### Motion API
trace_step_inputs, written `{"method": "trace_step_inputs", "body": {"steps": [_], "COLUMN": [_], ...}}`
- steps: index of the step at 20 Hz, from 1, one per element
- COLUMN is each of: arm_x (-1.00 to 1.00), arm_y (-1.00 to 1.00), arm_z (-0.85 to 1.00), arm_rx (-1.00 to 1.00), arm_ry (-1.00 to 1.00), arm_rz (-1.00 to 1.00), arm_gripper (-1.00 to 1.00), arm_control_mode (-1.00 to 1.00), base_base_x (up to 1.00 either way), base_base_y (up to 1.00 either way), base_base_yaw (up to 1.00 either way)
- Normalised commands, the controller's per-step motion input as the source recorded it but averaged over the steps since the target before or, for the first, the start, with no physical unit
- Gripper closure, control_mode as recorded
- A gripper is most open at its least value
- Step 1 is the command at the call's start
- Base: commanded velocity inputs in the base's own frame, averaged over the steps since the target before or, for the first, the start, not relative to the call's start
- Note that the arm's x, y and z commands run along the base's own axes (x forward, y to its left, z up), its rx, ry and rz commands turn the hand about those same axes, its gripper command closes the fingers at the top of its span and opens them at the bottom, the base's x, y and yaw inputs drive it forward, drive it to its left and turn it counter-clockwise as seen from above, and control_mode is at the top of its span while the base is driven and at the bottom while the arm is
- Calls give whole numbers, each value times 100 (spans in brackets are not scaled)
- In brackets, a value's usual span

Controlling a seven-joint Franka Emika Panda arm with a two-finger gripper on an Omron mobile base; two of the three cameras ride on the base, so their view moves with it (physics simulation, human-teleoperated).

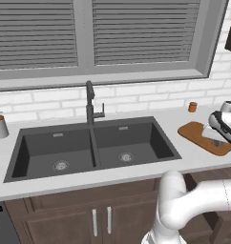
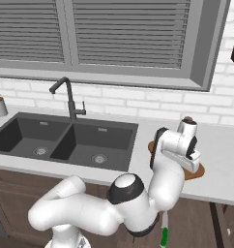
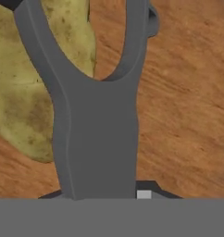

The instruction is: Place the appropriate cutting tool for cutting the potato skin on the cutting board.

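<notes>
Grey peeler (image 3: 97, 139) gripped — seemingly over potato (image 3: 21, 92).

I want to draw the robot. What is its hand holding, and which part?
The gripper holds a grey Y-shaped peeler by the bottom of its handle, right over the wooden cutting board, next to the potato.

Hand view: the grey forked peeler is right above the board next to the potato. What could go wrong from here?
1. The grey Y-shaped peeler, gripped at its handle, has one fork arm across the yellowish-green potato; lowering or releasing may nudge the potato or leave the peeler propped on it.
2. In the base views the hand hides much of the brown wooden cutting board, so the landing spot is hard to confirm.
</notes>
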Motion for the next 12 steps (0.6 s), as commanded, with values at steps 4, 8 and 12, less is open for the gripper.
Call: {"method": "trace_step_inputs", "body": {"steps": [4,8,12], "arm_x": [0,-3,0], "arm_y": [0,0,0], "arm_z": [0,2,17], "arm_rx": [0,0,0], "arm_ry": [0,0,0], "arm_rz": [-6,-2,-1], "arm_gripper": [-100,-100,-100], "arm_control_mode": [-100,-100,-100], "base_base_x": [0,0,0], "base_base_y": [0,0,0], "base_base_yaw": [0,0,0]}}
